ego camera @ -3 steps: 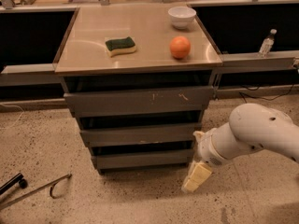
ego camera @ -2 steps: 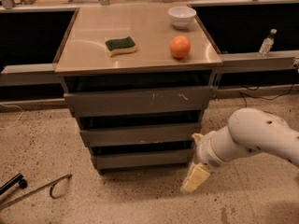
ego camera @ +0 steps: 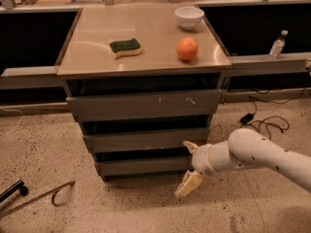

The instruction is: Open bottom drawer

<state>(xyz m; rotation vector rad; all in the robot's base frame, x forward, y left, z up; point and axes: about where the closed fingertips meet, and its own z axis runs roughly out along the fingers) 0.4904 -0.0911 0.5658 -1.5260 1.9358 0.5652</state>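
Pincer point(ego camera: 181, 169) beside bottom drawer point(ego camera: 141, 167), arm point(ego camera: 262, 155) cut off right

My claw point(ego camera: 188, 165) is down low, below the front right corner of the worktop point(ego camera: 150, 33), moving at the right end of the bottom drawer point(ego camera: 141, 167). The fingers are spread wide: one tip is up by the gap above that drawer's front, and the other hangs lower over the speckled floor point(ego camera: 121, 212). Can't tell if either actually touches metal. Up top there's a green sponge point(ego camera: 125, 47) left of centre, an orange point(ego camera: 187, 49) near the right edge and a white bowl point(ego camera: 189, 17) at the back right corner. The scratched drawer front point(ego camera: 141, 106) sits highest.
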